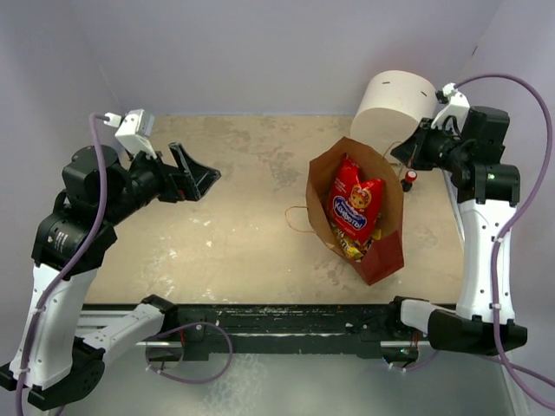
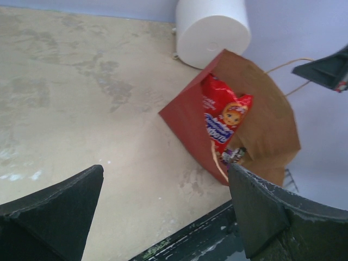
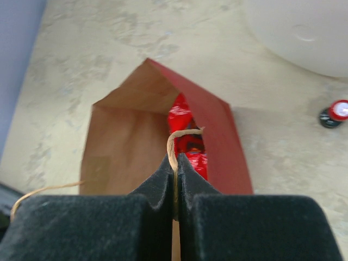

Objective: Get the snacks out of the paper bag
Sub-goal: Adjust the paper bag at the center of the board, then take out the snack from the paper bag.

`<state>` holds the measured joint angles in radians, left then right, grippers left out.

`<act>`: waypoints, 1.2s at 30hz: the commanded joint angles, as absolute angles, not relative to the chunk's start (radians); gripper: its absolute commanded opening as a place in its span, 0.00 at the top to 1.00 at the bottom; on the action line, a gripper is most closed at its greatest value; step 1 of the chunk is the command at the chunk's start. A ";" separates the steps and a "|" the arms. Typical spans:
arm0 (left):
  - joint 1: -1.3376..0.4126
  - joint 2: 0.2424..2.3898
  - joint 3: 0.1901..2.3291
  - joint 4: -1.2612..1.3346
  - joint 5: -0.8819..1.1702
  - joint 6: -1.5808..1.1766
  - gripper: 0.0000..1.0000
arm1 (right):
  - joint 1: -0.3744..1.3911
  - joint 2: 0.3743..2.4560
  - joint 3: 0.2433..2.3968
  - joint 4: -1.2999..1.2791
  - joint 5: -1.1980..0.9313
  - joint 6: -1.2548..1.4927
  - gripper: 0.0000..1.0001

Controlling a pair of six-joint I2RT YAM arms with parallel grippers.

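Observation:
The paper bag (image 1: 387, 258) lies on its side at mid-right with its tan mouth open. Inside it are the snacks: a large red cartoon-printed bag (image 1: 355, 204), with yellow wrappers (image 1: 351, 248) below it. My right gripper (image 3: 175, 160) is shut on the bag's thin string handle (image 3: 177, 137), just above the bag's rim (image 3: 125, 136). The red snack bag (image 3: 182, 117) shows past the fingertips. My left gripper (image 2: 166, 171) hangs open and empty over the bare table, well left of the bag (image 2: 185, 117). A dark purple packet (image 2: 235, 155) peeks out at the mouth.
A white cylinder (image 1: 395, 108) stands at the back, right behind the bag. A small red-capped black object (image 1: 409, 179) sits on the table beside the bag's right side. A second string handle (image 1: 299, 218) lies loose to the bag's left.

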<state>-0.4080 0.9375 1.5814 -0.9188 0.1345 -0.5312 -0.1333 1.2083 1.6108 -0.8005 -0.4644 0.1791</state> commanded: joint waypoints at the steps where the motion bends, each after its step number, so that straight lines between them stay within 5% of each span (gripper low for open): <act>1: -0.403 0.954 1.575 -0.731 0.335 -0.574 0.01 | -0.083 1.157 1.588 -0.712 -0.660 0.248 1.00; 11: -0.467 1.163 1.530 -0.393 0.626 -0.781 0.00 | 0.056 1.110 1.543 -0.625 -0.656 0.386 1.00; 22: -0.967 1.436 1.667 -0.526 0.051 -0.462 0.17 | 0.072 1.109 1.560 -0.663 -0.650 0.384 1.00; 36: -1.068 1.539 1.602 -0.584 -0.246 -0.421 0.09 | 0.072 1.134 1.592 -0.720 -0.618 0.380 1.00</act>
